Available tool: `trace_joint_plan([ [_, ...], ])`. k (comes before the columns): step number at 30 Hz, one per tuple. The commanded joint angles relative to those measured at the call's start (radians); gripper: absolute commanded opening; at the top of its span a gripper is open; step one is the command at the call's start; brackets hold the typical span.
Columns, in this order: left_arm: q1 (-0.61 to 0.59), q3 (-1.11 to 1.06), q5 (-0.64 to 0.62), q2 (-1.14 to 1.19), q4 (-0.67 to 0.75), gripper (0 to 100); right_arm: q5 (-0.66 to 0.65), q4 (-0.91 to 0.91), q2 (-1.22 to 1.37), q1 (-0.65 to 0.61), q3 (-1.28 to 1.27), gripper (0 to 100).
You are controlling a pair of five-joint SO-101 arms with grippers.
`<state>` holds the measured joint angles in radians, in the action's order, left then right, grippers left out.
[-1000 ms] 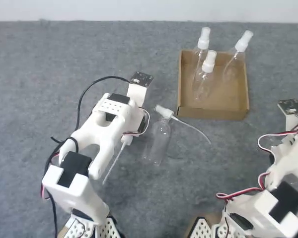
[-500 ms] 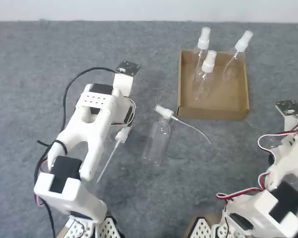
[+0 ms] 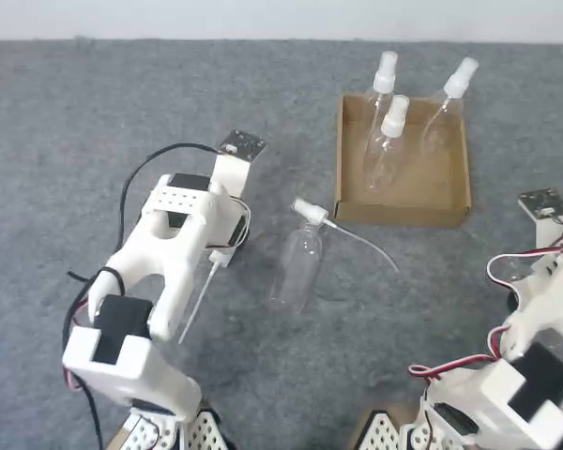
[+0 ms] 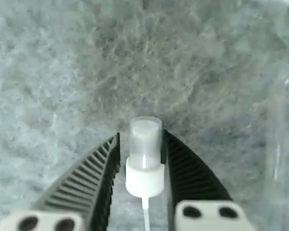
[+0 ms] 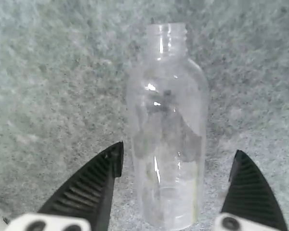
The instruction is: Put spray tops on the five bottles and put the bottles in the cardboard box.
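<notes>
The left gripper (image 4: 140,136) is part open around a spray top's cap, tube (image 4: 145,214) trailing; the right gripper (image 5: 179,150) stands open around an uncapped bottle (image 5: 166,120). A second bottle (image 3: 298,265) lies at the middle of the bench (image 3: 94,141), near the box (image 3: 403,215). The slim cap could twist in the grip, so the tube misses the neck (image 5: 166,32).
</notes>
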<state>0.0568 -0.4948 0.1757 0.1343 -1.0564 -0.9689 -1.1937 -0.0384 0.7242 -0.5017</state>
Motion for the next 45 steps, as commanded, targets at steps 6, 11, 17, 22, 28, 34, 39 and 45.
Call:
trace_joint_plan([
  [6, -0.002, -0.012, 0.011, -0.051, 0.028, 6, -0.011, -0.012, -0.025, 0.007, 0.054, 29.0],
  [11, 0.006, -0.077, 0.011, -0.051, 0.098, 6, -0.011, -0.008, -0.024, 0.007, 0.054, 29.0],
  [17, 0.0, -0.096, 0.006, -0.051, 0.11, 6, -0.011, -0.008, -0.024, 0.007, 0.054, 29.0],
  [22, 0.006, -0.097, 0.005, -0.051, 0.107, 6, -0.011, -0.008, -0.019, 0.007, 0.054, 29.0],
  [28, 0.002, -0.097, 0.008, -0.051, 0.106, 11, -0.011, -0.012, -0.024, 0.007, 0.054, 29.0],
  [34, -0.003, -0.085, 0.005, -0.028, 0.11, 9, -0.011, -0.015, -0.024, 0.007, 0.054, 29.0],
  [39, -0.014, -0.002, 0.003, -0.097, 0.006, 1, -0.015, -0.015, -0.027, 0.007, 0.058, 29.0],
  [45, -0.011, 0.047, -0.055, -0.365, -0.127, 1, -0.012, -0.01, -0.028, -0.001, 0.078, 29.2],
])
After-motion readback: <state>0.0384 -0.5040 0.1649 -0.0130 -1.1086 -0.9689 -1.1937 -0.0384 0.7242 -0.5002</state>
